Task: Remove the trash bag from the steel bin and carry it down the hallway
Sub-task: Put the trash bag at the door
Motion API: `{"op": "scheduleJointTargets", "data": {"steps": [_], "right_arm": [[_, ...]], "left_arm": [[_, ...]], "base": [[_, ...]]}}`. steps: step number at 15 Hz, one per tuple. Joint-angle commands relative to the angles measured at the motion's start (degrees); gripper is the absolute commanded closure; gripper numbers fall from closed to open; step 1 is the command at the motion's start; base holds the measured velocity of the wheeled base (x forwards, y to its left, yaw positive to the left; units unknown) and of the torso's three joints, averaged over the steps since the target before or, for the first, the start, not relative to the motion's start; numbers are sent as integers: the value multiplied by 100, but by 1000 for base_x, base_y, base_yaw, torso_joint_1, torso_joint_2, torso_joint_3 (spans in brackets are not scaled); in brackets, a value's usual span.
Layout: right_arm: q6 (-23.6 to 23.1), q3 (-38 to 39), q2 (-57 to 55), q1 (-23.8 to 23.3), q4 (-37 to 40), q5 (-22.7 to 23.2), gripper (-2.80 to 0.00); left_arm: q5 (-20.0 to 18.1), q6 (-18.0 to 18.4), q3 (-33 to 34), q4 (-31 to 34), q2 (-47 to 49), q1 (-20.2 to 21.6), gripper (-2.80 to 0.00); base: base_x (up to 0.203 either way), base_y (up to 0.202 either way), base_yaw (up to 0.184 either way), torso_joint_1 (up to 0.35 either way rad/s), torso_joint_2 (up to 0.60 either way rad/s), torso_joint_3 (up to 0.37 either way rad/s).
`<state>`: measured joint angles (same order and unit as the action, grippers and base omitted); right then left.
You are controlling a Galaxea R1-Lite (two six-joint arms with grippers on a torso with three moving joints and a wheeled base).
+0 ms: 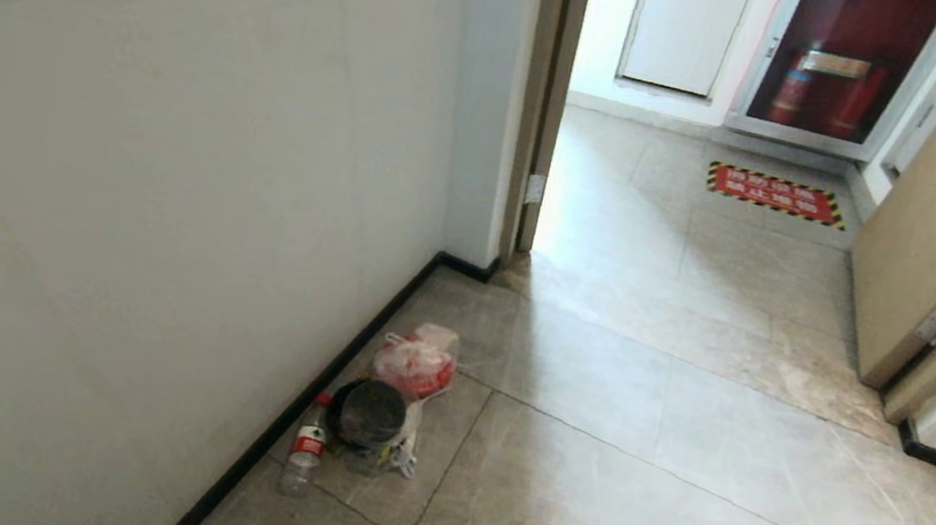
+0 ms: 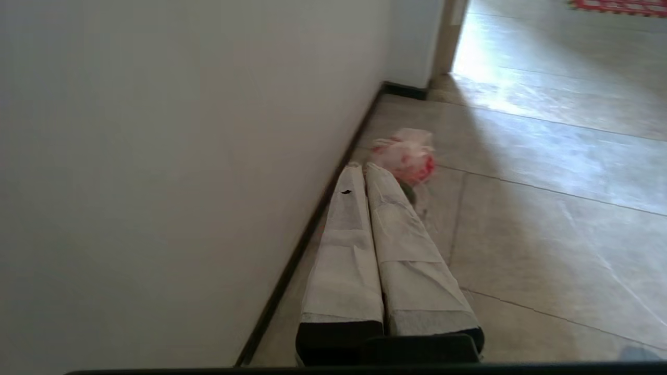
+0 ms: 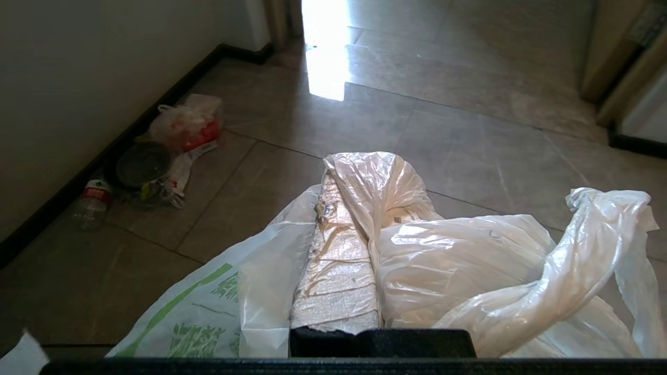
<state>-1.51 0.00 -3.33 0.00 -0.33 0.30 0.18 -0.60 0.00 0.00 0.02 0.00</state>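
Left to right, you are looking at: left gripper (image 2: pixel 365 169), fingers pressed together on nothing, parked by the wall; right gripper (image 3: pixel 359 179) pinching the trash bag (image 3: pixel 469 265), which is draping over its fingers above the hallway (image 1: pixel 684 451) tiles. Bag: thin white film, green-printed, probably light, limp and slippery (keep holding the gathered top).

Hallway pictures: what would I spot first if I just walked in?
Probably the white trash bag with green print, bunched around the right gripper, which is shut on it. Next, the little heap of rubbish by the white wall: a pinkish-red bag, a dark bowl and a plastic bottle. Farther off, a red warning mat lies on the hallway floor beyond the doorway.
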Motion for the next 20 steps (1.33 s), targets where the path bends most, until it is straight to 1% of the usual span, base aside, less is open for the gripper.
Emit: {"op": "scheduleJointTargets", "data": {"steps": [1,20], "right_arm": [[-7,0,-1,1,-2,5,0],[-7,0,-1,8,-2,5,0]], "left_arm": [[-1,-2,9,0,-11,0,0],[-1,-2,9,0,-11,0,0]], "base": [[-4,-9,166,2,5,3],[1,-8,172,2,3,1]]}}
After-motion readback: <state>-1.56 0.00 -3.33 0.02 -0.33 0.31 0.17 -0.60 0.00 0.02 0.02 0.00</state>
